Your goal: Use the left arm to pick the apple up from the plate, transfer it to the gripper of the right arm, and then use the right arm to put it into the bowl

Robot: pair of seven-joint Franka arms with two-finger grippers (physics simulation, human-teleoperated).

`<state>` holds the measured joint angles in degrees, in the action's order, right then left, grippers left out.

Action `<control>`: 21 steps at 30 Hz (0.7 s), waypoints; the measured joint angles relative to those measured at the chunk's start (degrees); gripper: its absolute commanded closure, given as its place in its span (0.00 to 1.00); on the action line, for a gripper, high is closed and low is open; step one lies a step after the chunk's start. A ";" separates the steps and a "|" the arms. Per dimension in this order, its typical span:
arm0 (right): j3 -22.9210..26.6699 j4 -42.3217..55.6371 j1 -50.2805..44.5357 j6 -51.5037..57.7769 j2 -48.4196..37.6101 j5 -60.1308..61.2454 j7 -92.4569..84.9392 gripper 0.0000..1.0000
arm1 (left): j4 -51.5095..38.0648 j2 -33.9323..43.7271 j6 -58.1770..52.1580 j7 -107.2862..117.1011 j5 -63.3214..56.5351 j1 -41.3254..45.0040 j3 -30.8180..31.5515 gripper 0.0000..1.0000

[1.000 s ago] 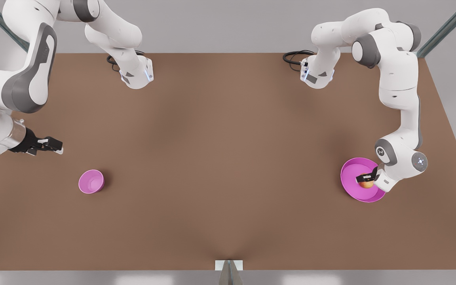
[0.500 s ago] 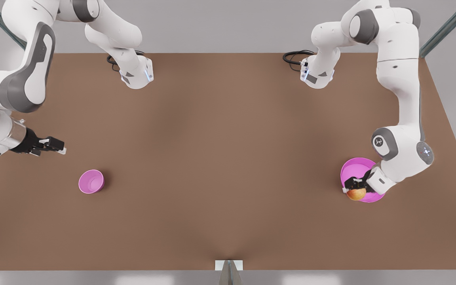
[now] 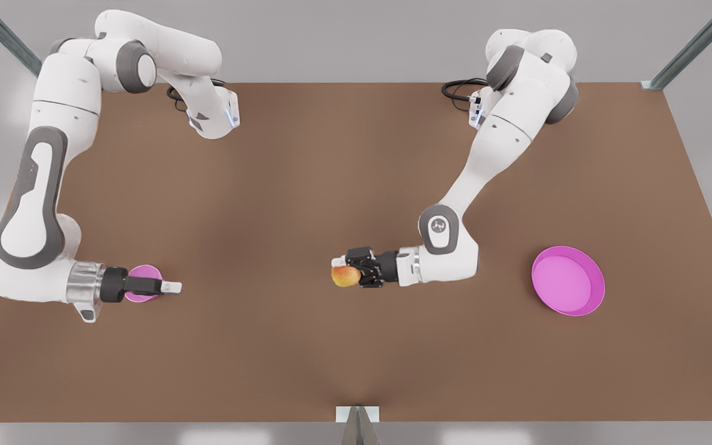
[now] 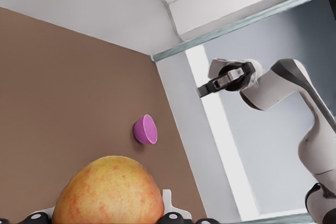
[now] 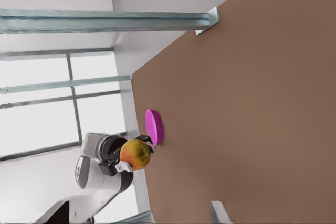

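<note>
We hold the yellow-green, red-blushed apple [image 3: 345, 276] in the closed left jaws above mid-counter; handover step is in hand. Right jaws, over the small pink bowl [image 3: 143, 292], appear open, ready to receive

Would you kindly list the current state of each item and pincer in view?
apple: held off the table in the left pincer, near mid-table
left pincer: shut on the apple, pointing toward the other arm
right pincer: open, holding nothing, reaching across above the bowl
bowl: upright on the table, partly hidden by the right pincer
plate: flat on the table, nothing on it
</note>
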<state>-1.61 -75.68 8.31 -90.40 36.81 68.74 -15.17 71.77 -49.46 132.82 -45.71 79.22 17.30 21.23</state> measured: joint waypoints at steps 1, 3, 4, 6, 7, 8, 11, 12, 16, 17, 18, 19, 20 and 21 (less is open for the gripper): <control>-0.54 -0.06 -0.19 0.55 0.95 1.59 -0.70 0.00 | -4.17 -3.41 0.93 -2.63 1.68 0.74 1.42 0.27; -1.66 -0.07 -0.44 1.42 2.67 3.74 -2.28 0.00 | -8.83 -7.03 2.66 -7.81 3.95 2.15 2.77 0.27; -2.68 -0.09 -0.60 1.75 3.51 4.48 -3.17 0.00 | -10.90 -8.55 3.58 -10.40 4.73 3.17 3.19 0.27; -5.33 0.38 -0.75 2.12 5.72 5.52 -4.95 0.00 | -14.51 -11.33 5.17 -15.29 5.79 4.87 4.24 0.27; -6.40 0.94 -0.83 2.16 7.06 6.18 -5.75 0.00 | -15.78 -12.27 6.01 -17.60 6.15 5.74 4.45 0.27; -6.97 1.25 -1.22 2.07 8.09 7.03 -6.51 0.00 | -17.32 -13.42 6.85 -19.85 6.42 6.73 4.56 0.27; -7.51 2.31 -2.52 1.36 10.29 8.69 -8.61 0.00 | -18.93 -14.81 9.38 -26.07 7.00 8.44 5.21 0.27; -7.55 2.59 -2.95 1.01 10.80 9.00 -9.26 0.00 | -19.05 -14.94 10.13 -27.93 7.15 8.62 5.58 0.27; -8.43 2.81 -3.83 -0.48 12.13 9.68 -11.52 0.00 | -19.17 -15.06 12.58 -34.45 7.59 8.81 7.55 0.27; -8.95 2.65 -3.85 -0.76 12.18 9.76 -12.00 0.00 | -19.18 -15.06 13.01 -35.88 7.66 8.81 7.69 0.27; -9.51 2.27 -3.90 -1.00 12.20 9.80 -12.45 0.00 | -19.21 -15.08 13.44 -37.22 7.76 8.84 7.80 0.27; -9.82 1.39 -4.00 -1.12 12.19 9.81 -12.87 0.00 | -19.24 -15.12 13.86 -38.50 7.85 8.87 7.86 0.27; -9.98 0.24 -4.02 -1.13 12.07 9.79 -13.26 0.00 | -19.26 -15.14 14.23 -39.71 7.92 8.89 7.90 0.27; -10.05 -0.68 -4.24 -1.16 12.06 9.80 -13.60 0.00 | -19.29 -15.16 14.60 -40.86 7.97 9.07 7.91 0.27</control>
<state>-11.66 -76.36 4.08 -91.56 48.86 78.54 -28.77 52.48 -64.62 147.42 -86.56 87.19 26.37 29.14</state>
